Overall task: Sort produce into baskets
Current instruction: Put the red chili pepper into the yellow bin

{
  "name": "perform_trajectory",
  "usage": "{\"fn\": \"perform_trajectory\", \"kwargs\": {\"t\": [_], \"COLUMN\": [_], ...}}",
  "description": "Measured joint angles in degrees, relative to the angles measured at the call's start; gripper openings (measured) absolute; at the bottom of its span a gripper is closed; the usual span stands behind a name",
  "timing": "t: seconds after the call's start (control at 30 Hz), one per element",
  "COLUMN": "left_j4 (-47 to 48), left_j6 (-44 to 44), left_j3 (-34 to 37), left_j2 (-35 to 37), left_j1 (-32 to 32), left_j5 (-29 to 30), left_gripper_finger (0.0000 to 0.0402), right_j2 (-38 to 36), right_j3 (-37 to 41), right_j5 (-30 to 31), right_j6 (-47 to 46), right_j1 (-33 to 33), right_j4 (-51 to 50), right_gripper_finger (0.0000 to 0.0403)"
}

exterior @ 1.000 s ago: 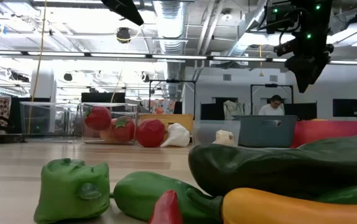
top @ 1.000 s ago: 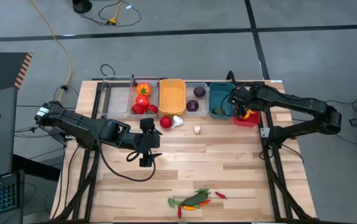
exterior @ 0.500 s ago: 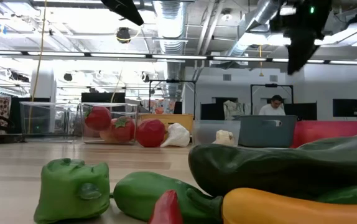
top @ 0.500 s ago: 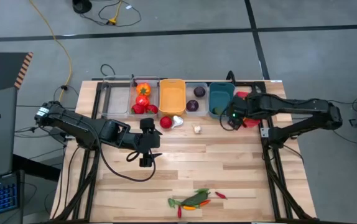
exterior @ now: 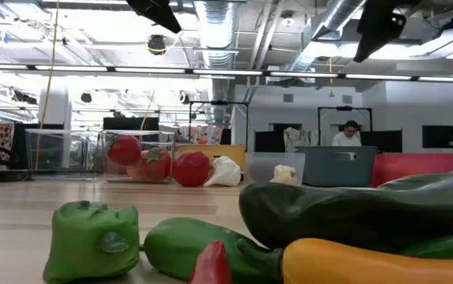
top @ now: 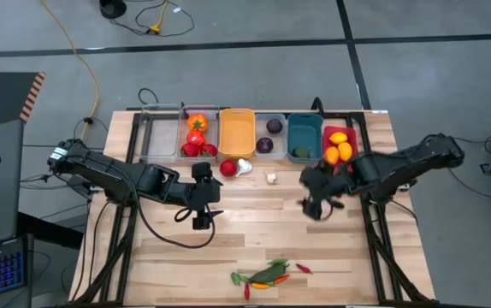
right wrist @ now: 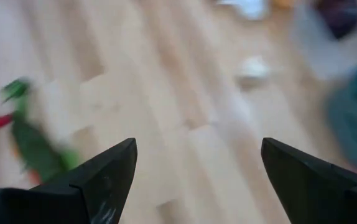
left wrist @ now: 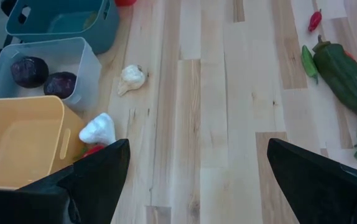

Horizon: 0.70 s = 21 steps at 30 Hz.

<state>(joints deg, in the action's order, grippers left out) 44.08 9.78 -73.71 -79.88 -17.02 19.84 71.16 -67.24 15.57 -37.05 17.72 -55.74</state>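
Note:
The baskets stand in a row at the table's far edge: two clear ones [top: 156, 137], one of them with red tomatoes and peppers [top: 197, 135], an orange-yellow one [top: 236, 133], a clear one with purple balls [top: 269, 135], a teal one [top: 304, 137] and a red one [top: 348, 162] with orange citrus [top: 338, 147]. A tomato [top: 227, 168] and two garlics [top: 244, 166] [top: 272, 178] lie loose before them. My left gripper [top: 201, 210] [left wrist: 198, 144] is open and empty at mid-left. My right gripper [top: 314, 205] [right wrist: 198, 143] is open and empty above the table, right of centre.
A pile of green peppers and thin chilies [top: 267, 274] lies near the table's near edge, with a red chili [top: 303, 269] beside it. It fills the foreground of the low view [exterior: 353, 213]. Bare wood lies between the pile and the baskets.
My right gripper has left the red basket and swung toward the table's near edge and a little leftward, out over the bare wood. The orange citrus now shows lying in the red basket. My left arm has kept still.

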Motion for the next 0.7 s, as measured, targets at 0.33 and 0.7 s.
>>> {"fn": "perform_trajectory", "kwargs": {"t": [0.33,0.7], "left_j4": [-0.01,-0.01], "left_j6": [0.20,1.93], "left_j3": [0.00,0.00], "left_j2": [0.00,0.00], "left_j1": [0.00,0.00], "left_j5": [0.00,0.00], "left_gripper_finger": [0.0368,0.0368], "right_j2": [13.68,26.31], "right_j3": [0.00,0.02], "right_j5": [-0.92,-2.33], "right_j6": [-2.68,-18.39], "right_j1": [14.88,24.10], "right_j4": [9.09,15.34], "right_gripper_finger": [0.0358,0.0322]}}
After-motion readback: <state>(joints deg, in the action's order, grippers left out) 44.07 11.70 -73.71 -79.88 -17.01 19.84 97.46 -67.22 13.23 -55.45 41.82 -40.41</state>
